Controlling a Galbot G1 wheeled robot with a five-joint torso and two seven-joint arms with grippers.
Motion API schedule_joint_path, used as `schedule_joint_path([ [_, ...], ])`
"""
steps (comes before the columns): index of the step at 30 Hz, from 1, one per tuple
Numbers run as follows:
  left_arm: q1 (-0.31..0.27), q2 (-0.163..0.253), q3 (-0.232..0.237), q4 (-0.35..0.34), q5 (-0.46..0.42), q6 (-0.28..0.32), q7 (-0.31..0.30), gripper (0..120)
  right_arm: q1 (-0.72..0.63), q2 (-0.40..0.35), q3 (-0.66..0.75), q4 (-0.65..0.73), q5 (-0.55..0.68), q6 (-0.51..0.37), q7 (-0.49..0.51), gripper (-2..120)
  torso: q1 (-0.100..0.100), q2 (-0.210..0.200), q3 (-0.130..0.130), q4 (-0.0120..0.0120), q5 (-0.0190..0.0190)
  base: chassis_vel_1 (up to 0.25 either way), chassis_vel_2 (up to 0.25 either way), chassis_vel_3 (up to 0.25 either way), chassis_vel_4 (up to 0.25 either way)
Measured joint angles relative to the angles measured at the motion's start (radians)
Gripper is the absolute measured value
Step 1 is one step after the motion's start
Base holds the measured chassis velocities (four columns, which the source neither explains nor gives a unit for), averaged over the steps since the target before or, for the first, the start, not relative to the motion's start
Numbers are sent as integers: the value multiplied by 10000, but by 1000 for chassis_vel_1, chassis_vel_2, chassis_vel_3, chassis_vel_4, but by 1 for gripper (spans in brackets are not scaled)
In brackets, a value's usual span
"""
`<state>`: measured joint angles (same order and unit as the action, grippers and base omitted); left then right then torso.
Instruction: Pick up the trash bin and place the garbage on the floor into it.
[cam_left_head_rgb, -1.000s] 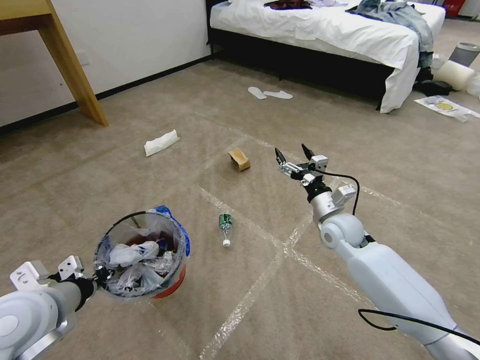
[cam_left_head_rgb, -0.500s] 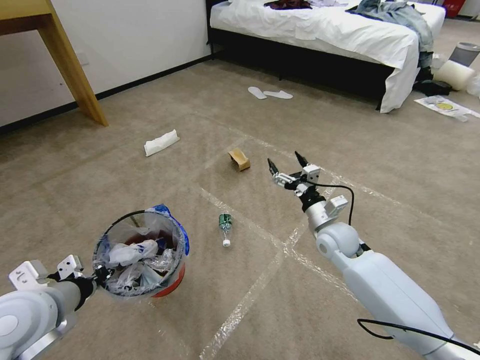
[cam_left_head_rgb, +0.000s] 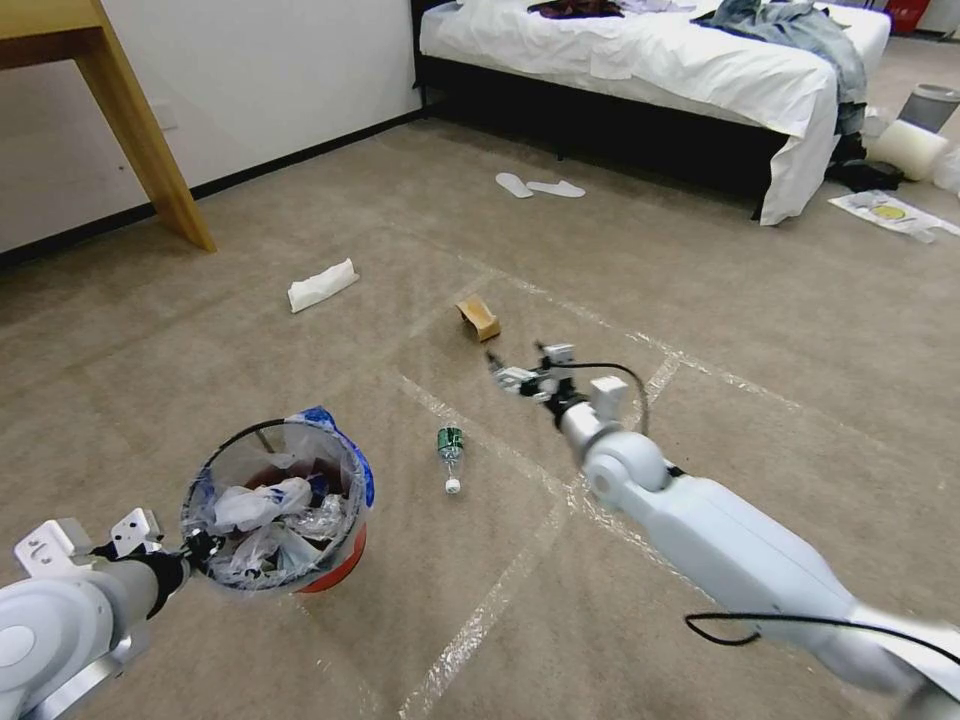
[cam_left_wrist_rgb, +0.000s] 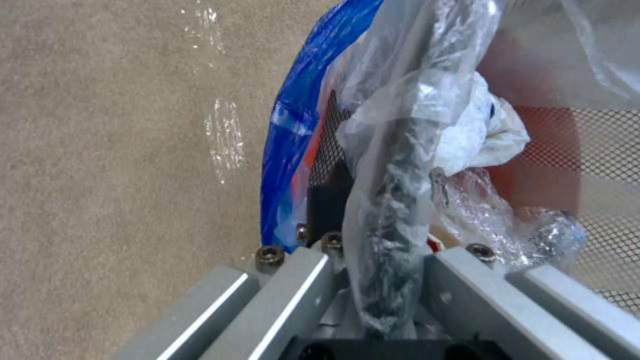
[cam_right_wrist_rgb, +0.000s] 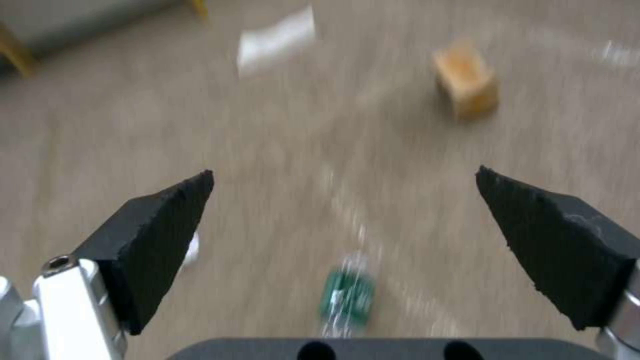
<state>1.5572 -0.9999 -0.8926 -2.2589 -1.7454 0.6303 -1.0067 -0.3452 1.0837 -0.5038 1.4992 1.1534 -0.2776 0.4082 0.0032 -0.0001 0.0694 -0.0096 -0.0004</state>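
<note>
The red-orange trash bin (cam_left_head_rgb: 338, 568), lined with clear plastic and holding crumpled wrappers, hangs at the lower left just above the floor (cam_left_head_rgb: 760, 330). My left gripper (cam_left_head_rgb: 192, 548) is shut on its black rim and liner (cam_left_wrist_rgb: 393, 200). My right gripper (cam_left_head_rgb: 515, 362) is open, reaching out low over the carpet beyond a small green-labelled bottle (cam_left_head_rgb: 450, 447). Its wrist view shows the fingertips (cam_right_wrist_rgb: 173, 210) wide apart, with the bottle (cam_right_wrist_rgb: 347, 297) below them. A brown carton (cam_left_head_rgb: 480, 318) (cam_right_wrist_rgb: 467, 85) and a white tissue (cam_left_head_rgb: 322, 285) (cam_right_wrist_rgb: 277, 40) lie farther off.
A bed (cam_left_head_rgb: 650, 50) with white sheets stands at the back, with two white slippers (cam_left_head_rgb: 540, 187) before it. A wooden table leg (cam_left_head_rgb: 140, 130) stands at the left wall. A grey bin (cam_left_head_rgb: 930, 105), a tipped cream bin (cam_left_head_rgb: 905, 148) and papers (cam_left_head_rgb: 885, 212) lie far right.
My right arm has swung left and lowered, bringing its open gripper closer to the bottle and the carton. The left arm holds the bin almost unmoved.
</note>
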Motion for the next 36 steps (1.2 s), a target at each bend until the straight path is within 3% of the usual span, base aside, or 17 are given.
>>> schedule_joint_path([
  [3, -31, -22, 122, 28, 120, 0, 30, 0, 1309, 1435, -849, -326, 2313, -2409, 2641, 100, 0, 0, 0, 7, -1, 0, 0, 0, 0],
  [4, -31, -22, 122, 28, 120, 0, 30, 0, 1309, 1435, -849, -326, 2313, -2409, 2641, 100, 0, 0, 0, 7, -1, 0, 0, 0, 0],
  [7, -126, 29, 332, 109, 206, 0, 50, 0, 1752, 2370, -1191, -1033, 3336, -3608, 4221, 100, 0, 0, 0, 5, -5, 0, 0, 0, 0],
  [11, -92, 25, 361, 117, 275, 6, 106, 0, 1859, 3071, -1333, -2270, 3170, -3984, 4698, 100, 1, -1, 0, -2, 1, 0, 0, 0, 0],
  [19, -79, -6, 458, 126, 391, 12, 149, 0, 1687, 3617, -1181, -3898, 2574, -4122, 4598, 100, 0, 0, 0, -3, 3, 0, 0, 0, 0],
  [36, 0, -111, 702, 89, 662, 39, 228, 0, 1362, 4444, -727, -5776, 1953, -4105, 4401, 100, -1, 0, -1, -1, 4, 0, 0, 0, 0],
])
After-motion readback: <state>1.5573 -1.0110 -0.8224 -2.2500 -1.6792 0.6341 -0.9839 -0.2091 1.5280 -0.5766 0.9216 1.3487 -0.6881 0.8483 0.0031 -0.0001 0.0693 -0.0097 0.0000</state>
